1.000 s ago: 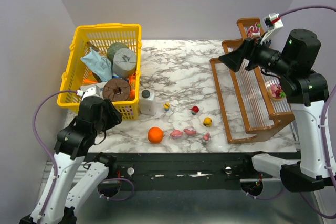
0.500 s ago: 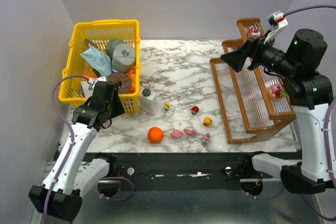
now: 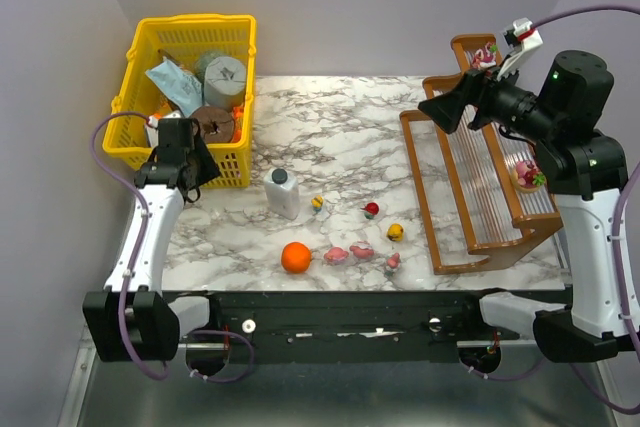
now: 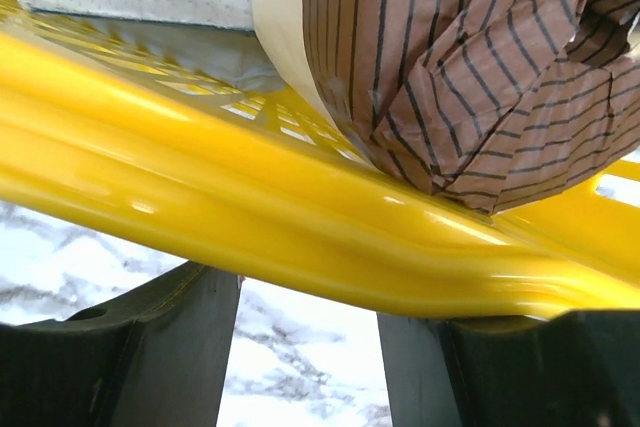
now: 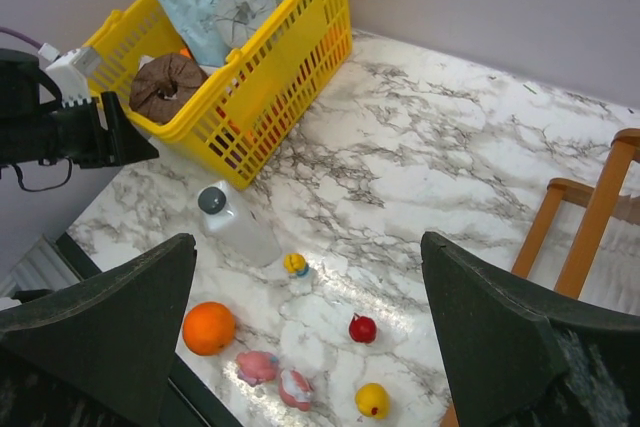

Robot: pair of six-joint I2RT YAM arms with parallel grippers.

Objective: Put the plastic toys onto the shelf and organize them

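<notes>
Several small plastic toys lie loose on the marble near the front: a yellow-and-blue one [image 3: 317, 203] [image 5: 295, 265], a red one [image 3: 371, 210] [image 5: 362, 328], a yellow one [image 3: 395, 232] [image 5: 372, 400] and pink ones [image 3: 337, 255] [image 3: 361, 248] [image 3: 393, 261]. The brown shelf [image 3: 470, 187] stands at the right, with one toy [image 3: 485, 55] on its top tier and another [image 3: 526, 173] at its right side. My right gripper [image 3: 440, 112] [image 5: 308, 242] hangs wide open and empty, high over the shelf's left edge. My left gripper [image 3: 185, 162] [image 4: 308, 292] sits at the yellow basket's front wall, jaws apart, marble showing between them, tips hidden under the rim.
The yellow basket [image 3: 190, 97] [image 4: 300, 237] full of packets and rolls stands at the back left. A white bottle with a dark cap [image 3: 283, 193] [image 5: 225, 222] stands just right of it. An orange ball [image 3: 295, 257] [image 5: 209, 328] lies near the front edge beside the pink toys.
The left arm has swung toward the back left and the basket has slid that way, away from the bottle. The left jaws have spread a little. The right arm has barely moved.
</notes>
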